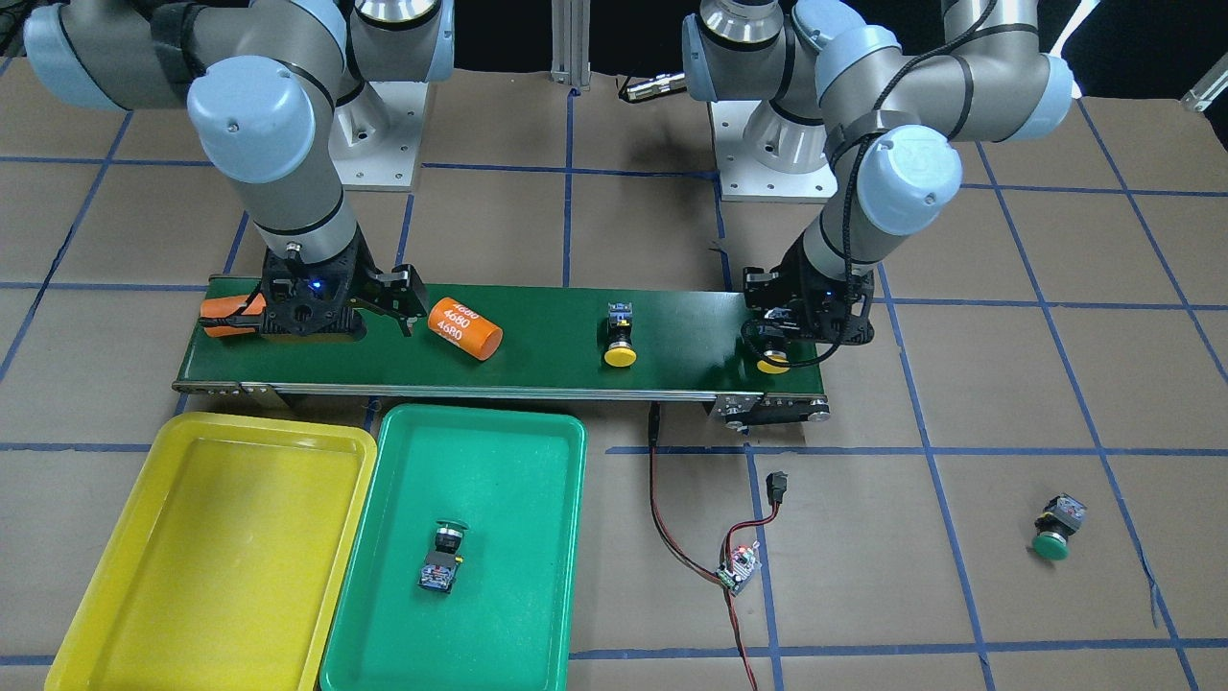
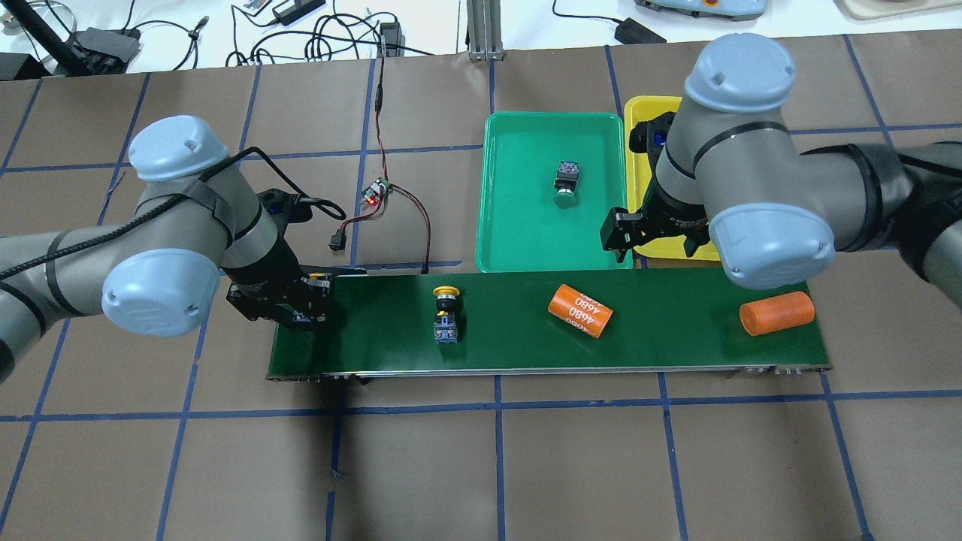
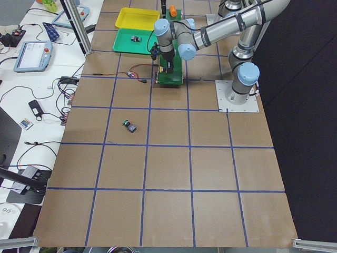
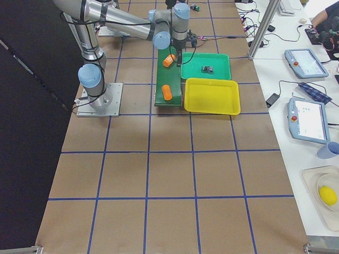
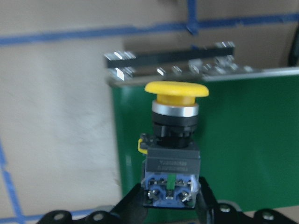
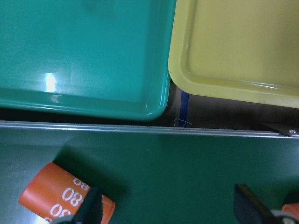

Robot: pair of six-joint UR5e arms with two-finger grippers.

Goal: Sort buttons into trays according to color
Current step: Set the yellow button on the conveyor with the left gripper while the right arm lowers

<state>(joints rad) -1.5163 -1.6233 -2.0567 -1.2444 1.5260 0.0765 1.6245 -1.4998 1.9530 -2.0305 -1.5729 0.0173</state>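
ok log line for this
left pincer shut on yellow button; right pincer open; green tray one green button; yellow tray empty

We bend our left arm low, wrist pointing down, with the left gripper (image 5: 170,198) clamped on a yellow button (image 5: 176,100), while our right arm reaches forward, its right gripper (image 6: 168,205) hanging with jaws spread wide.

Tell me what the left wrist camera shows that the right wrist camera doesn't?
Only the left wrist view: a yellow button clamped in the left gripper, near the end of the belt. Only the right wrist view: corners of the green tray and the yellow tray side by side, an orange cylinder with white digits, and the right gripper, open. Both: the dark green belt and the brown table with blue tape.
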